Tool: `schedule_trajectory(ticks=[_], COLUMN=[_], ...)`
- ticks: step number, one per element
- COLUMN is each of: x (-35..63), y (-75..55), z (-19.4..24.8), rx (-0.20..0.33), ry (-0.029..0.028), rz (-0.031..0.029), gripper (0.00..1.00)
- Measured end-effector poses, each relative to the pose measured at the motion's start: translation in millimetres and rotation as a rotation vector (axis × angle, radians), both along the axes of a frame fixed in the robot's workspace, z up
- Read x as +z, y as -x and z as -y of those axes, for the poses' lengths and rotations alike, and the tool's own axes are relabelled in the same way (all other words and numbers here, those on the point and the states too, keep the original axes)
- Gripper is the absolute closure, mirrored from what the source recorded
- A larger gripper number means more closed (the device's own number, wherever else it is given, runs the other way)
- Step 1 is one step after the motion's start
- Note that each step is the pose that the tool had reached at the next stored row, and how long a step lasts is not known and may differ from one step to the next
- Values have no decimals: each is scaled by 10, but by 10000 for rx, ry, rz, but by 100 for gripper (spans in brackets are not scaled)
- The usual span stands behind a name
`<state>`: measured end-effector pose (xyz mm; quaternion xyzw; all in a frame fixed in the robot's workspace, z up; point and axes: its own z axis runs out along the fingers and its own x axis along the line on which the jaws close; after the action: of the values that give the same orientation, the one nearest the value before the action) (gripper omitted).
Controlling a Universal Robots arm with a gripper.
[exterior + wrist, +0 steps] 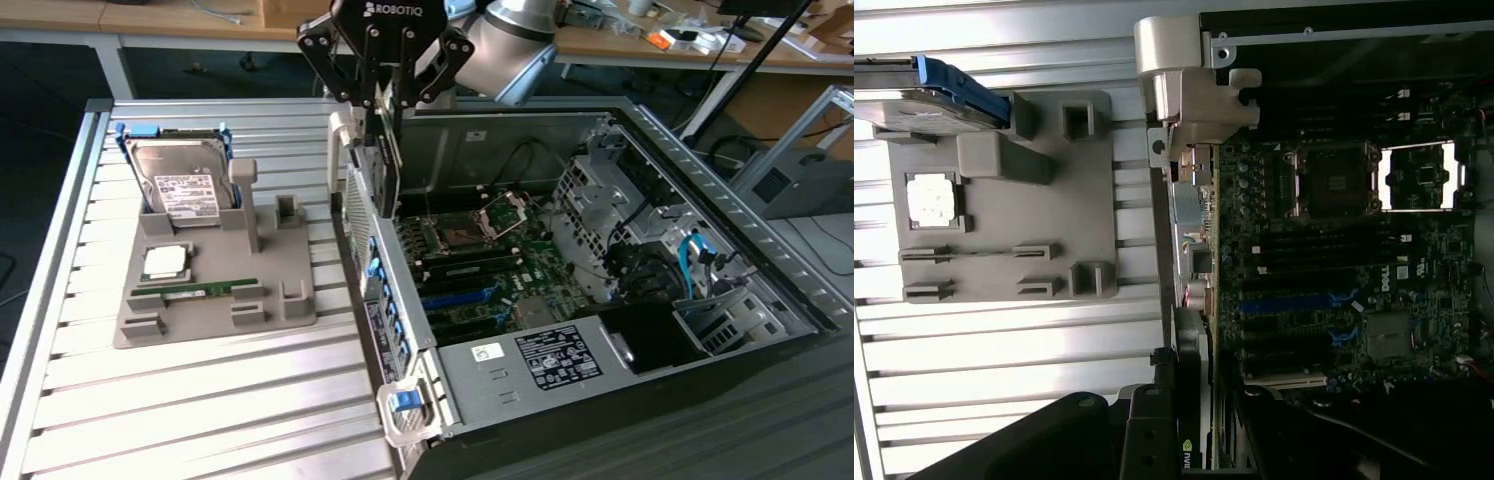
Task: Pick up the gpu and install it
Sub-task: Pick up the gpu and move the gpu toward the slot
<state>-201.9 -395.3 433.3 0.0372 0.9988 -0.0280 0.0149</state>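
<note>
We see the gripper [386, 98] clenched on the gpu [388, 170]. The card hangs upright and edge-on over the open computer case [467, 385], at the wall facing the gray fixture [274, 300], with the motherboard [487, 260] just inside. That wall stands closest beneath the card, and outside the case the fixture bears a hard drive [180, 185], a processor chip [166, 262] and a memory stick [200, 289].

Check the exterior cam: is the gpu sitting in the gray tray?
No: the gpu hangs edge-on, clamped in the jaws of the gripper over the edge of the computer case, apart from the gray tray.
</note>
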Motion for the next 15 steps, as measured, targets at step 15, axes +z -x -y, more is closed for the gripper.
schedule_trajectory(ticks=[15], x=[-14], y=[-113], z=[1], rx=[0], ry=[6], rz=[0], gripper=[73])
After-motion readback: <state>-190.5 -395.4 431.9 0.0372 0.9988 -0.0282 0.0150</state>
